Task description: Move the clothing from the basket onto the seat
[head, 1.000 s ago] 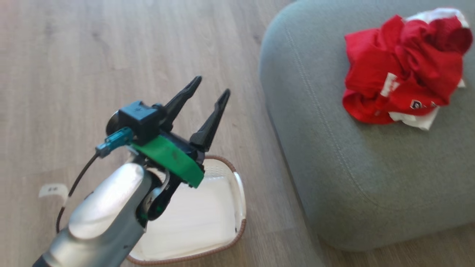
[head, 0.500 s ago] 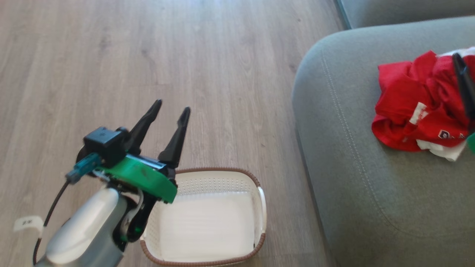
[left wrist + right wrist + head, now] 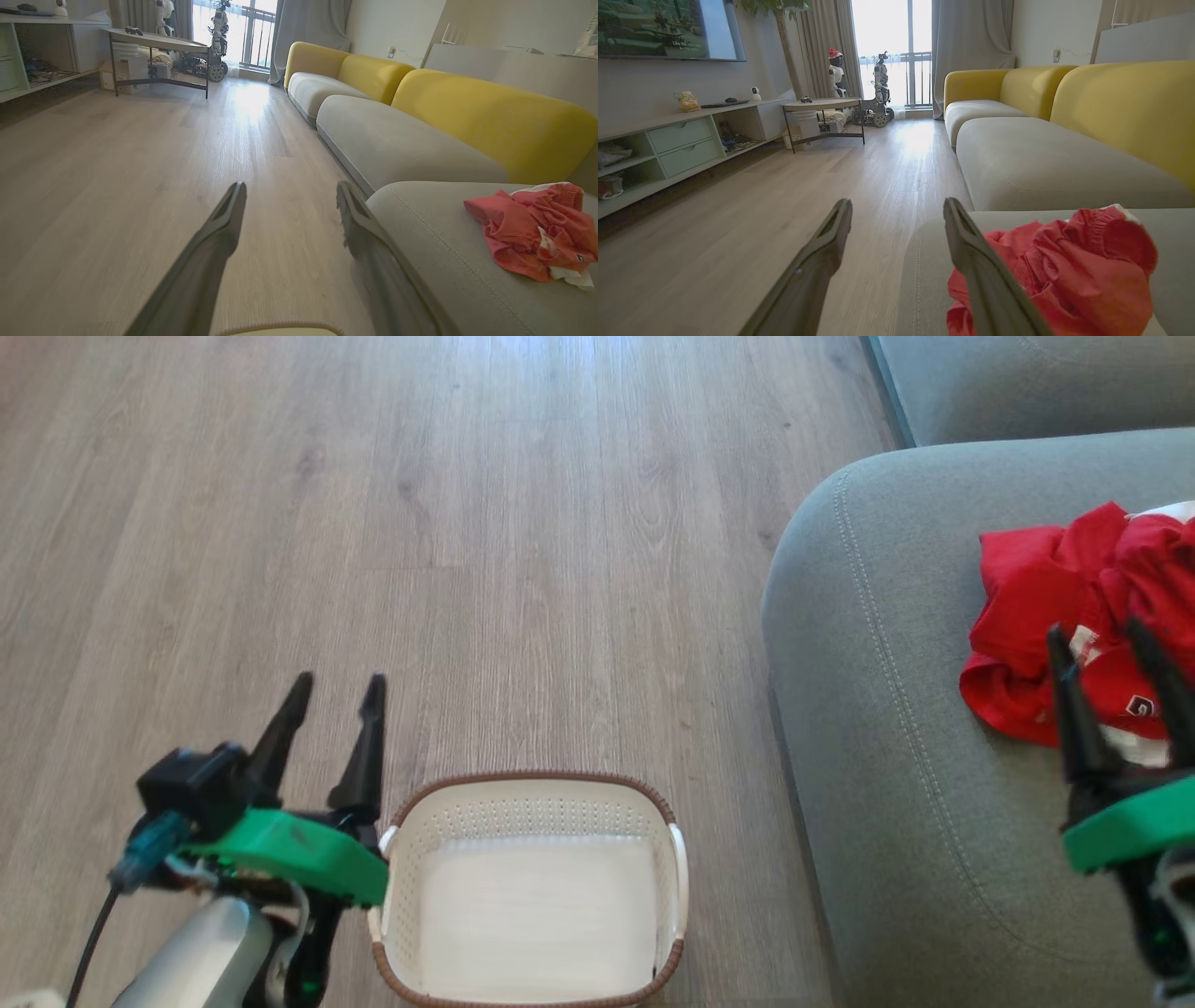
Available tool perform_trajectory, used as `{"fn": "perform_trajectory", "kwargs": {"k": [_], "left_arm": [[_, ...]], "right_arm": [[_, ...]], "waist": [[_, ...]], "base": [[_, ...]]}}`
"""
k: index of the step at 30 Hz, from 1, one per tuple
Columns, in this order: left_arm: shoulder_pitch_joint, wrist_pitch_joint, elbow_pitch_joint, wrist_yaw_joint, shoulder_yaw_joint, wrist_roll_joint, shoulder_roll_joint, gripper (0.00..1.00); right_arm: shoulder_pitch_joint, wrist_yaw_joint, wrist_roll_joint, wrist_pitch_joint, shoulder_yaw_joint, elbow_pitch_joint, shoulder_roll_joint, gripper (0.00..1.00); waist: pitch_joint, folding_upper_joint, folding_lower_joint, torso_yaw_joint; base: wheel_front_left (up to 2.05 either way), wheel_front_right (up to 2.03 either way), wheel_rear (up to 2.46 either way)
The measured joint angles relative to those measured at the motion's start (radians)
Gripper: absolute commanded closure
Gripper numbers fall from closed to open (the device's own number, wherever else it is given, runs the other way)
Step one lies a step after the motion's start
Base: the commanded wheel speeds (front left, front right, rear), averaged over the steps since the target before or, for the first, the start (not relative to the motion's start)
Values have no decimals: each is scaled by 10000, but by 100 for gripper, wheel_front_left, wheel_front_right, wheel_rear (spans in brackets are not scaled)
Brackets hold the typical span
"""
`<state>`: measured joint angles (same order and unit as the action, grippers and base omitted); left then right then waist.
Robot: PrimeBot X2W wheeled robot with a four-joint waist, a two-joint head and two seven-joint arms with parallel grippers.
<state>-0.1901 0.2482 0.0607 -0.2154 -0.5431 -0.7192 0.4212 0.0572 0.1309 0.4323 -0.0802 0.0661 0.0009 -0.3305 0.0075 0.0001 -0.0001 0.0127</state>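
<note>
Clothing [image 3: 1036, 607] lay bunched in a red heap on the seat [image 3: 896, 756], at the right edge of the frame. The basket [image 3: 528, 780] stood on the wooden floor [image 3: 485, 541] at bottom centre, its white bottom showing. The left gripper [image 3: 336, 683] hung just left of the basket, jaws apart, holding nothing. The right gripper [image 3: 1097, 630], lower right, overlapped the heap, jaws apart; contact unclear.

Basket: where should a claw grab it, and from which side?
Probably the white handle on the basket's left side, coming from above: it juts out at the brown rim, the basket stands upright and empty, and the open left claw hangs next to it.
</note>
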Motion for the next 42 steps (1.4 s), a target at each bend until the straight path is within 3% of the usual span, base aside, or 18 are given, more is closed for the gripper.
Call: {"fn": "perform_trajectory", "kwargs": {"k": [5, 14, 26, 42], "left_arm": [[631, 10, -311, -226, 798, 686, -127, 0], [1744, 10, -568, -115, 1854, 1960, -610, 0], [2182, 12, -441, 675, 2917, 2872, -1505, 0], [2209, 12, 8, 1461, 3521, 3488, -2036, 0]], "right_arm": [[-447, 0, -362, -562, -48, 2, 602, 0], [-944, 0, -669, -1308, -313, 259, 1287, 0], [-944, 0, -970, -1626, -497, 378, 1484, 0], [-941, 0, -968, -1691, -667, 426, 1484, 0]], "waist": [[-57, 0, 0, 11], [-70, 0, 0, -4], [-46, 0, 0, -15], [31, 0, 0, -82]], "base": [[0, 0, 0], [0, 0, 0], [0, 0, 0], [0, 0, 0]]}}
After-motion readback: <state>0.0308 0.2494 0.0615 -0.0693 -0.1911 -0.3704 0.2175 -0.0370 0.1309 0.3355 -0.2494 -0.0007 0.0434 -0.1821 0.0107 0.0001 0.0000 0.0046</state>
